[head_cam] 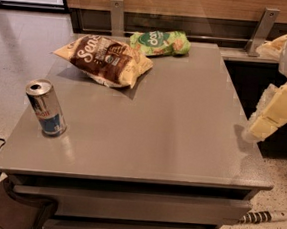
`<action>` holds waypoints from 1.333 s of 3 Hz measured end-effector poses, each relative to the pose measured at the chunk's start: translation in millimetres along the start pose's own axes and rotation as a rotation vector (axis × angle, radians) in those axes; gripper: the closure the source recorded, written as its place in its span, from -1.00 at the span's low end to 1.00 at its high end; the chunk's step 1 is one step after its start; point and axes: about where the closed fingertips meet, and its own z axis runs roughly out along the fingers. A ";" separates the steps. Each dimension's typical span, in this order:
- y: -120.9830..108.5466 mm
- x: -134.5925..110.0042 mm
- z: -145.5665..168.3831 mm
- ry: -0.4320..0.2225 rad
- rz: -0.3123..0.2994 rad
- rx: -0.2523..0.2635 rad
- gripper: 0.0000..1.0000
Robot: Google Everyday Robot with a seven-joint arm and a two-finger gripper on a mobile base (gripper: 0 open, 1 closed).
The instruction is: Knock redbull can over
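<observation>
- The surface [181, 140]: flat and grey; we judge that a long leftward reach across it is needed.
- The claw [266, 119]: beyond the right edge; released, not clenched.
- The redbull can [46, 108]: upright near the left edge; we advise striking high on its side.

Redbull can [45, 108] stood upright near the front-left corner of the counter [173, 124]. Brown-and-cream chip bag [104, 59] lay flat at the back-left, green snack bag [160, 42] just beside it. Tool [261, 126] hung past the counter's right edge, well apart from the can.
</observation>
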 end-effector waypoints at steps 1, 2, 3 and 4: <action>5.5 -37.9 34.3 -0.265 0.008 0.026 -1.00; 8.3 -90.7 66.7 -0.540 -0.037 0.051 -1.00; 13.6 -133.5 82.5 -0.724 -0.034 0.005 -1.00; 23.0 -155.9 101.1 -0.787 -0.015 -0.089 -1.00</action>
